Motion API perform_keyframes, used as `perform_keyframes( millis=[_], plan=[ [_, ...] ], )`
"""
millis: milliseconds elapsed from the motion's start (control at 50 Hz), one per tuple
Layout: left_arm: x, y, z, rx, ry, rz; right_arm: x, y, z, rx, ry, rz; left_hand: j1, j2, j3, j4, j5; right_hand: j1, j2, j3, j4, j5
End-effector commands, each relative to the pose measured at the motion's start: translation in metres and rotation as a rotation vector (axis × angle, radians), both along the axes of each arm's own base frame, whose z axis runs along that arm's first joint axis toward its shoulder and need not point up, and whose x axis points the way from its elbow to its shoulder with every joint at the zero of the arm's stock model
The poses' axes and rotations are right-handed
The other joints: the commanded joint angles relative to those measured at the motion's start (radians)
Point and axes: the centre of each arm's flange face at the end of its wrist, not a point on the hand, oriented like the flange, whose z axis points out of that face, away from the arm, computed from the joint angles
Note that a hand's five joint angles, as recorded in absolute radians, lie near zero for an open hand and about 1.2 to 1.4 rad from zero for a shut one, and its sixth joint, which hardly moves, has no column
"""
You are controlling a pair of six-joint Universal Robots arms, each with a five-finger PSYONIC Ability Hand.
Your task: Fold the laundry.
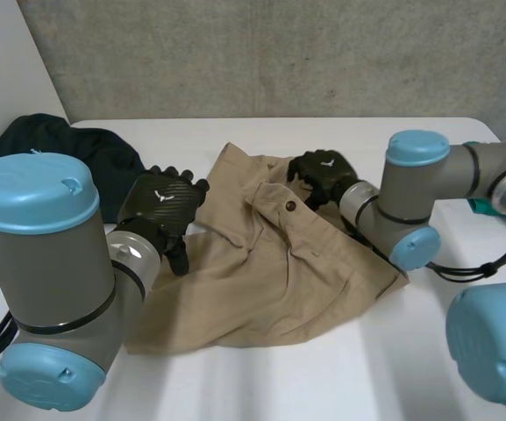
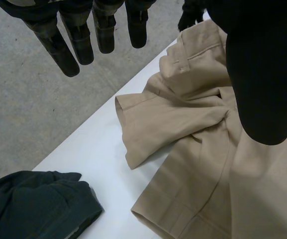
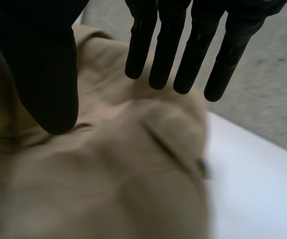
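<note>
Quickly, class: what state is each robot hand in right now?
Left hand: open, holding nothing.
Right hand: open, over the shorts.

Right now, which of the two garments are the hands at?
The beige cotton shorts, spread mid-table; the dark green garment lies bunched aside, untouched.

Bright, even, diffuse light; white table (image 1: 323, 381) well lit; soft shadows among tan garment (image 1: 261, 281) folds.

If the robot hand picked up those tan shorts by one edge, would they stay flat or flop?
Probably flop: the tan shorts already lie in soft creases and bunched folds. Likely light, being thin cloth. The waistband with its button looks thicker, so it may hang stiffer.
</note>
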Motion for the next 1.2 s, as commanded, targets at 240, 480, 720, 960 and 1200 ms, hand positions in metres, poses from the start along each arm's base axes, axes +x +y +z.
perform_keyframes(
  millis=[240,480,720,960,1200],
  plan=[
    [0.004,-0.001,-0.005,0.022,-0.003,0.001,0.033,0.008,-0.033,-0.009,0.012,0.015,0.001,-0.007,-0.009,-0.004,-0.028,0.024,0.016,0.029,0.034,0.056],
    [0.005,-0.001,-0.007,0.032,0.003,-0.006,0.031,-0.002,-0.024,-0.120,0.065,-0.044,0.004,-0.004,-0.006,-0.001,-0.025,0.574,0.567,0.579,0.584,0.607],
    [0.005,-0.002,-0.002,0.022,0.019,-0.009,0.003,-0.035,0.017,-0.279,0.063,-0.182,0.007,-0.001,-0.003,0.001,-0.022,0.743,0.736,0.748,0.753,0.776],
    [0.004,0.003,0.004,0.010,0.032,-0.019,0.005,0.011,-0.002,0.034,0.106,0.027,0.010,0.002,0.000,0.004,-0.019,-0.340,-0.348,-0.335,-0.330,-0.308],
    [0.004,0.004,0.002,0.018,0.036,-0.016,0.039,0.031,-0.010,-0.067,0.019,-0.011,0.010,0.002,0.000,0.004,-0.019,-0.478,-0.486,-0.473,-0.468,-0.446]
  ],
)
